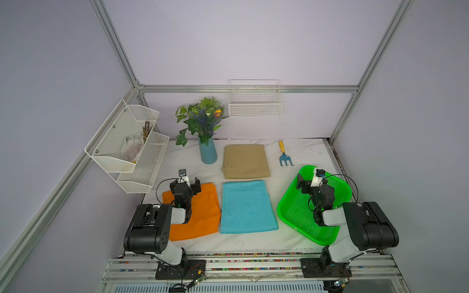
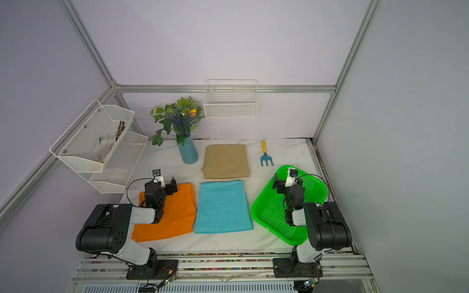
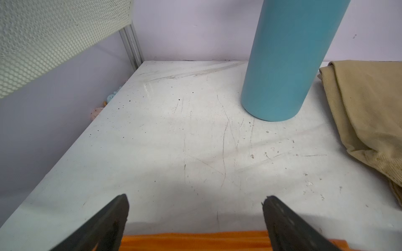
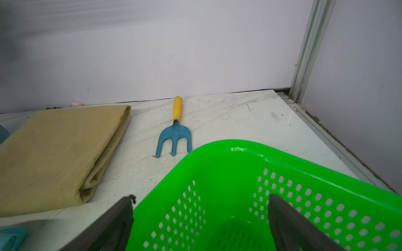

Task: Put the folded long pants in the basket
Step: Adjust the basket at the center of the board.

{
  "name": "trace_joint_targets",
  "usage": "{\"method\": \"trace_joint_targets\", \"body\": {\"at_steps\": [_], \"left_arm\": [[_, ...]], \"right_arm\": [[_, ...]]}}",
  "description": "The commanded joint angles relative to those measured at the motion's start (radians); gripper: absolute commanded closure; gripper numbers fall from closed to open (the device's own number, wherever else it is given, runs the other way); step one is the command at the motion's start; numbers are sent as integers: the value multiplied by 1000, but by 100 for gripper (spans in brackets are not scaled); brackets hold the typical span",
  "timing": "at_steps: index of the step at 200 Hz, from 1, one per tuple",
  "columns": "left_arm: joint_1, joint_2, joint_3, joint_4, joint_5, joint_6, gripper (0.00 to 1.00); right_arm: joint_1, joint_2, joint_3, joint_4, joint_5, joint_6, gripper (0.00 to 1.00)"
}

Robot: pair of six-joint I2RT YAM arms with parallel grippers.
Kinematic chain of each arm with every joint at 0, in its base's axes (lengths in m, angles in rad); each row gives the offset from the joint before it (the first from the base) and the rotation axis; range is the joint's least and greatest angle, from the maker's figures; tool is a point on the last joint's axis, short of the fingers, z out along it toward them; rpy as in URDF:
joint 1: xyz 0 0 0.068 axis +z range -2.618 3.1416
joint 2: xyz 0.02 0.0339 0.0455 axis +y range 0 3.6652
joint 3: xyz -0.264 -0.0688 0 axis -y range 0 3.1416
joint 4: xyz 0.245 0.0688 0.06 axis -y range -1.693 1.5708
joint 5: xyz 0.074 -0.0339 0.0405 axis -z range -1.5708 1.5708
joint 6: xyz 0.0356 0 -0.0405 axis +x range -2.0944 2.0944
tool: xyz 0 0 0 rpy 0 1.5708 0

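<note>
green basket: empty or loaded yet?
Empty. Only bare perforated floor shows in the green basket; the tan pants, teal pants and orange pants lie folded on the table outside it.

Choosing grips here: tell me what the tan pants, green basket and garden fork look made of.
Tan pants: matte woven cloth; fine ribbed weave, soft rounded folds.
Green basket: glossy moulded plastic; shiny rim highlights, punched holes.
Garden fork: smooth yellow handle, probably plastic; blue head matte, painted metal or plastic, cannot tell.
</note>
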Motion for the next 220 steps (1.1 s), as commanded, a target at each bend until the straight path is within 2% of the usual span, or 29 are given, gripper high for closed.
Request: {"method": "trace_joint_targets", "body": {"at_steps": [1,121,154,161,180,197,220], "left_arm": [[6,-1,8,27,11,10,0],[6,-5,8,20,12,5,0],[19,-11,15,-3,44,6,0],[19,-16,11,0,46,10,0],[11,-50,50,-78,-38,-3,0],[8,-84,172,-331,-90,-15,0],[0,-99,357,-634,-94,-36,0]], "right_arm": [[7,7,-1,20,3,-11,0],[7,7,-1,21,2,-11,0],[11,-13,-12,28,9,-17,0],[12,-62,-8,-8,13,-18,0],[19,-169,29,-164,41,-17,0],[30,-265,90,-338,71,-32,0],[42,-303,346,-793,159,13,1]]}}
